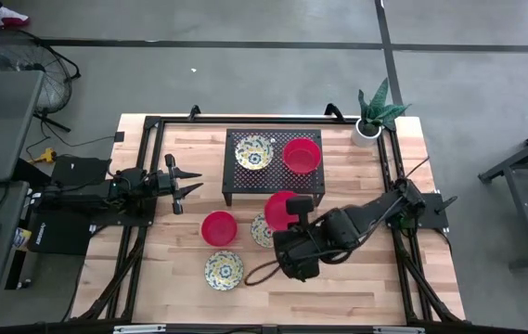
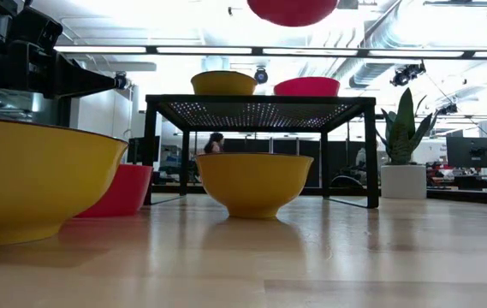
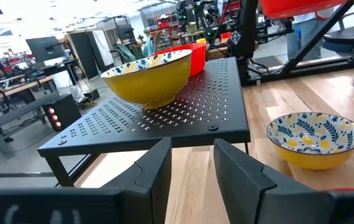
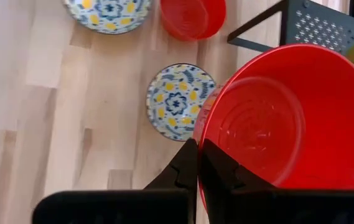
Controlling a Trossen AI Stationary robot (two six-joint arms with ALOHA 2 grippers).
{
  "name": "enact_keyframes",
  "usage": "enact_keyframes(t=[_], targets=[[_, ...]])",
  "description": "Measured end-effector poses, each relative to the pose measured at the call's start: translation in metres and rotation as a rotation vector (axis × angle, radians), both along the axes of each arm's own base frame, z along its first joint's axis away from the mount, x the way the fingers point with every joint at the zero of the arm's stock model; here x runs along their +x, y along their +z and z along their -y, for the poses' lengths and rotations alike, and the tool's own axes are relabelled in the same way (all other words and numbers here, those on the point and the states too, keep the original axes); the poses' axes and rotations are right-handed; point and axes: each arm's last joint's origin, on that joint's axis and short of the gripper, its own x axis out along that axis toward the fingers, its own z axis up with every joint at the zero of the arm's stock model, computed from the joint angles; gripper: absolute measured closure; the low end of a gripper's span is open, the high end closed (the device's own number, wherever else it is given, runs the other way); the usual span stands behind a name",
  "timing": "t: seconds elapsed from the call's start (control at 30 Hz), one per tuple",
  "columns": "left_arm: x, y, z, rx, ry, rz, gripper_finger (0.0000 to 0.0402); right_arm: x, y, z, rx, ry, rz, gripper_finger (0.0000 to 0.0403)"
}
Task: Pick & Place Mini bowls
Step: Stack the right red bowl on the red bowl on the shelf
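Across the pale wooden plank desk [image 1: 152, 288]: a black perforated metal stand [image 1: 275, 183] near the far edge, carrying one cream floral bowl [image 1: 253, 153] and one glossy red bowl [image 1: 302, 155].

In front of the stand, toward the desk's middle: a second red bowl [image 1: 218, 227] on the wood, a floral bowl [image 1: 264, 230] beside it, a third floral bowl [image 1: 224, 270] nearer the front edge.

Right end effector [image 4: 198, 163]: clamped on the rim of the lifted red bowl [image 4: 282, 115], held in the air just in front of the stand.

Left end effector [image 3: 192, 168]: fingers parted, empty, waiting at the left side, aimed at the stand.

For a good placement, probably: keep the bowl level, clear the stand's front rail, lower into the red bowl there without nudging the floral one, then release.

Only in the right wrist view: the pinch on the rim. Only in the low view: the bowl's height above the stand top. From overhead, height unreadable.
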Motion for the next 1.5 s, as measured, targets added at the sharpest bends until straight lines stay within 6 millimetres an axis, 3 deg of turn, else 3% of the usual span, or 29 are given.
enact_keyframes(t=[0.63, 1.17, 1.5], targets=[[0.0, 0.0, 0.0, 0.0, 0.0, 0.0, 0.0284, 0.029, 0.0, 0.083, 0.059, -0.303, 0.016, 0.0403], [0.0, 0.0, 0.0, 0.0, 0.0, 0.0, 0.0284, 0.034, 0.005, 0.16, 0.174, -0.651, 0.072, 0.0403], [0.0, 0.0, 0.0, 0.0, 0.0, 0.0, 0.0284, 0.033, 0.005, 0.198, 0.208, -0.651, 0.032, 0.0403]])
